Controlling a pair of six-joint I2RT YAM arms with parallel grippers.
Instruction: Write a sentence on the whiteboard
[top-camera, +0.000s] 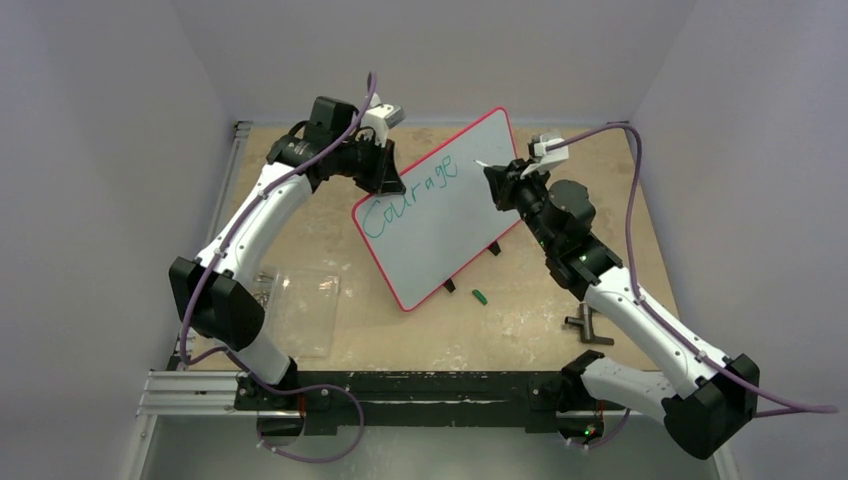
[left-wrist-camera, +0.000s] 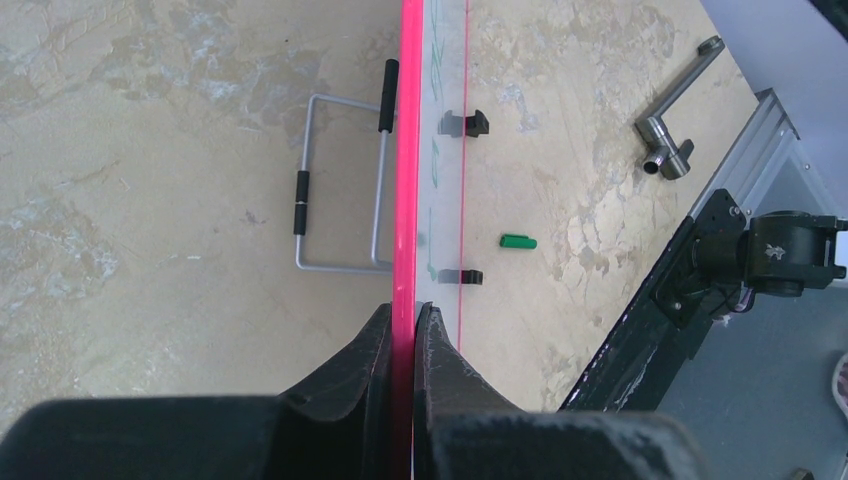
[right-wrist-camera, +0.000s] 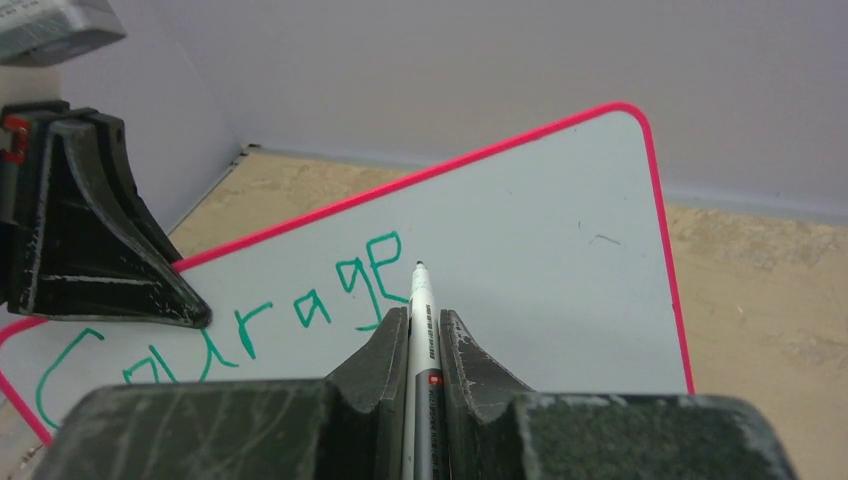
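The whiteboard (top-camera: 450, 225), white with a red-pink rim, stands tilted on the table's middle. The sentence (top-camera: 410, 192) on it is teal-green handwriting that reads "Courage" (right-wrist-camera: 300, 310). My left gripper (left-wrist-camera: 410, 320) is shut on the whiteboard's red rim (left-wrist-camera: 408, 150), at the board's upper left edge (top-camera: 392, 182). My right gripper (right-wrist-camera: 422, 322) is shut on a white marker (right-wrist-camera: 420, 300). The marker's dark tip is at the board face just right of the last letter; contact cannot be told. In the top view the right gripper (top-camera: 498, 182) is at the board's right side.
A green marker cap (top-camera: 479, 296) lies in front of the board, with a metal T-shaped tool (top-camera: 588, 327) to its right. A clear plastic box (top-camera: 300, 305) lies near the left arm. A wire stand (left-wrist-camera: 340, 180) lies behind the board. Walls close the table on three sides.
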